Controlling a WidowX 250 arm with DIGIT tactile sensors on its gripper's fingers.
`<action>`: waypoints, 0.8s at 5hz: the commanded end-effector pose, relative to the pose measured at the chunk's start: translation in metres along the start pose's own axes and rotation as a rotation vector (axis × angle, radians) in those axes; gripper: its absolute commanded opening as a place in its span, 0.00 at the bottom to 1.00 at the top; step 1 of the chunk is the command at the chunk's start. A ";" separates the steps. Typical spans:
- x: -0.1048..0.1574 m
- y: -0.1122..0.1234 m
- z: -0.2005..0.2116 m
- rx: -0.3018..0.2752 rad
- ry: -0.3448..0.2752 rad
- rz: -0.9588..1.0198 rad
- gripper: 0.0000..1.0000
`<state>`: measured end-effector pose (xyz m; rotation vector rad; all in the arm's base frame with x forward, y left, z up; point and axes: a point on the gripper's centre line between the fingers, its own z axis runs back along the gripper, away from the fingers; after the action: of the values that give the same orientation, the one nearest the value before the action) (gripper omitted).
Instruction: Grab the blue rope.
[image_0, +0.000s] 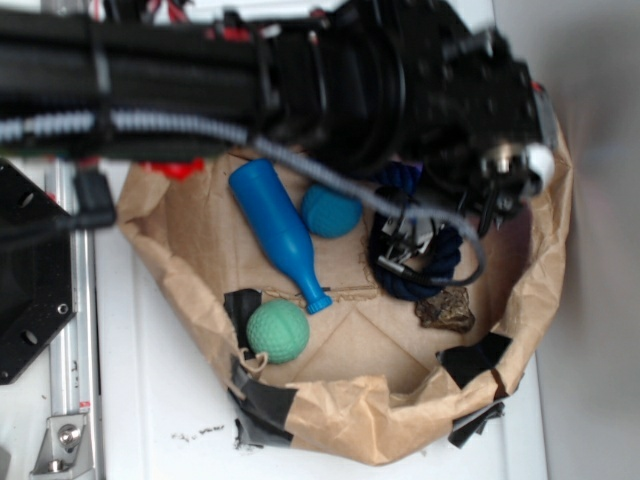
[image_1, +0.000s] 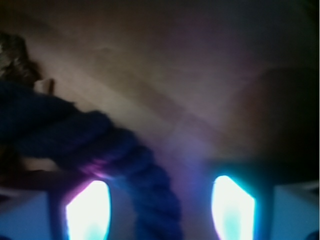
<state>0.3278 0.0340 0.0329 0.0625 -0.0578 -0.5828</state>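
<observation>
Glowing fingertips (image_1: 87, 210) fill my wrist view, spread wide with the blue rope (image_1: 100, 155) running between them.
From the exterior camera I see the gripper (image_0: 415, 240) low over the blue rope (image_0: 420, 275) inside the paper bag (image_0: 340, 420) (the arm hides much of it); only this view shows the blue bottle-shaped pin (image_0: 280, 232) left of the rope, the teal ball (image_0: 332, 211) between them, and the green ball (image_0: 278, 331) below the pin.
</observation>
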 end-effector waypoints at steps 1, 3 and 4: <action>0.006 -0.017 0.017 0.186 0.053 0.060 0.00; -0.015 -0.038 0.063 0.195 -0.159 0.328 0.00; -0.020 -0.055 0.115 0.155 -0.305 0.391 0.00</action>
<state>0.2692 -0.0007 0.1346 0.1063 -0.3618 -0.2005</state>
